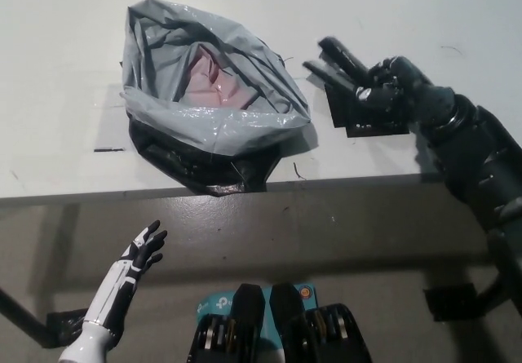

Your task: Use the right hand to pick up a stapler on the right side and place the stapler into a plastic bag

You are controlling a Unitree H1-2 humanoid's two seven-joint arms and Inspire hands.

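**Desk holdings, head view: one bag, two hands**

1. Plastic bag [214, 114]: grey, crumpled, on the white desk [65, 45]. Its mouth gapes upward, and its black underside reaches the desk's front edge. Something pink [214, 81] shows inside.
2. My right hand [369, 86]: black, over the desk just right of the bag and reaching toward its rim, apart from it. I cannot tell whether it grips anything, as it is black on black.
3. Stapler: I cannot make it out with certainty. A dark flat shape [377, 124] lies on the desk directly beneath my right hand, and it may be the stapler.
4. My left hand [143, 250]: white, resting low before the desk's front edge. Its fingers are spread and it holds nothing.
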